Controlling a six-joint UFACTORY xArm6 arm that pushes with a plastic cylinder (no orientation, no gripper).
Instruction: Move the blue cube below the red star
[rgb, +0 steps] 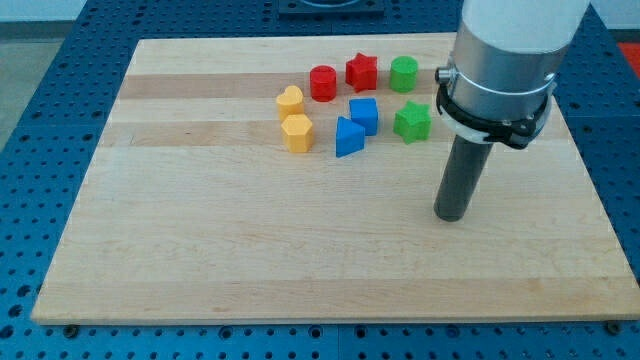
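The glossy blue cube (364, 115) is sitting just below the red star (361, 72); my tip (451, 214), carrying no hand, is resting well apart.

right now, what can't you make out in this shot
- Camera view: the arm's upper part is cut off by the top edge above the grey housing.
- A dark object at the top edge is cut off.
- Wooden board: its right corner is cropped by the view's right edge.
- My tip shows, right of and below the green star block.
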